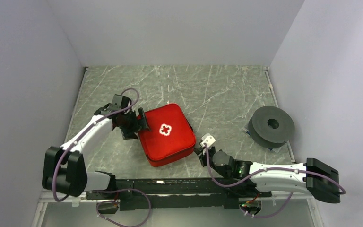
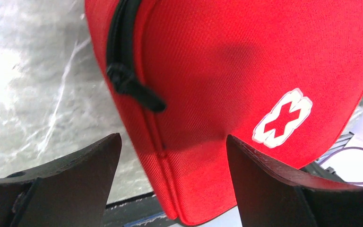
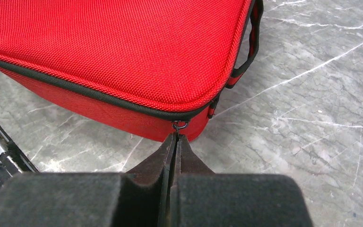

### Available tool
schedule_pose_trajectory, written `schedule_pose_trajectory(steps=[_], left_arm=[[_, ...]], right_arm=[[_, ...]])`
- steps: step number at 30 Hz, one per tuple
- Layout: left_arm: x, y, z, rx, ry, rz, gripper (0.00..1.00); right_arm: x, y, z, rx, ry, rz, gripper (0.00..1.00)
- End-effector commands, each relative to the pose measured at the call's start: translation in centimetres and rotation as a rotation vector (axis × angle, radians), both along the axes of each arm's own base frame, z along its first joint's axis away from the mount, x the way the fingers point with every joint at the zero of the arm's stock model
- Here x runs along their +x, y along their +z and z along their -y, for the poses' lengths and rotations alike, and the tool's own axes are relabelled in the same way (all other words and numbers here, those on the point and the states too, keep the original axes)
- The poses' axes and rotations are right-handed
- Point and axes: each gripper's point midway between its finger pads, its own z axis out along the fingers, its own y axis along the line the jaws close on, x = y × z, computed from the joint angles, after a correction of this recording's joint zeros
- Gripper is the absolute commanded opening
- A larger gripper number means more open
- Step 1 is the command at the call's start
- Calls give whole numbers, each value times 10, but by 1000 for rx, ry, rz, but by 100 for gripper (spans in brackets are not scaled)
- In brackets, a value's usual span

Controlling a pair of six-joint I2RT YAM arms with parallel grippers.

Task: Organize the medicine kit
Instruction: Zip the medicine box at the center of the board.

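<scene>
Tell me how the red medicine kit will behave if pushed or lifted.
The medicine kit lies flat and wide, so it will probably slide rather than tip or roll. Its woven fabric looks soft, so it may dent or sag under a grip. On the smooth table, it could skid easily.
</scene>
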Motion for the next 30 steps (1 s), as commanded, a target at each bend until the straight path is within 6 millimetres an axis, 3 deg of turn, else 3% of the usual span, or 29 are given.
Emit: schedule_pose_trajectory(steps=[1, 6, 16, 19, 24, 27, 30], left_arm=[[42, 19, 22, -87, -61, 112, 88], [73, 28, 36, -140, -90, 138, 88], [154, 86, 66, -254, -195, 234, 88], [165, 97, 70, -258, -222, 235, 86], [147, 109, 41, -115, -164, 281, 86], [113, 116, 31, -103, -131, 288, 86], [68, 113, 46, -182, -157, 279, 86]], right_arm=[[-5, 4, -2, 30, -20, -8, 0], [-14, 3, -9, 25, -12, -13, 0], [-29, 1, -27, 0, 27, -14, 0], [-29, 1, -32, -7, 22, -12, 0], [-25, -4, -30, -15, -22, -21, 0], [-24, -9, -27, -26, -41, -32, 0], [-22, -12, -24, -39, -55, -32, 0]])
